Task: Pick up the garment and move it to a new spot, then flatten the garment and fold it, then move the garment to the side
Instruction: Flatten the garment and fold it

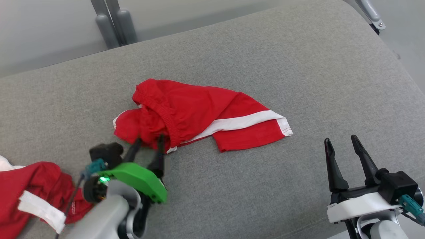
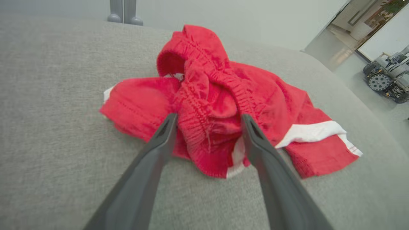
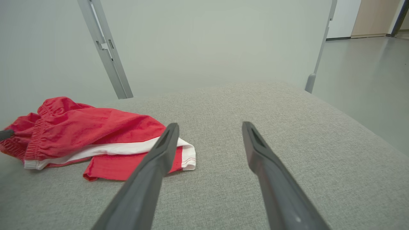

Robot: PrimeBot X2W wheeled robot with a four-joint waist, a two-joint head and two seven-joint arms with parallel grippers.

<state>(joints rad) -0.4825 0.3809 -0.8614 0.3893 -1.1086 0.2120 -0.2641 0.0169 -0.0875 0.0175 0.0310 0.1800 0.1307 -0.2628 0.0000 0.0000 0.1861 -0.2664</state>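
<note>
The red garment [image 1: 199, 113] lies crumpled mid-frame on the table [image 1: 265, 49] — placed, likely, not yet flattened or folded — left tool [image 1: 150, 139] released astride its bunched edge, right tool [image 1: 341, 139] released at lower right.

Bright red is seen on the garment [image 1: 186, 109], w/ a white side stripe & white hem edged in red stitching. The table top is done in mottled grey weave. A 2nd cloth [image 1: 40, 176] is red w/ a white band. Dark fingers & a green cover [image 1: 139, 181] are noted on the left gripper [image 1: 149, 139], black fingers & a white mount [image 1: 358, 207] on the right gripper [image 1: 340, 139].
</note>
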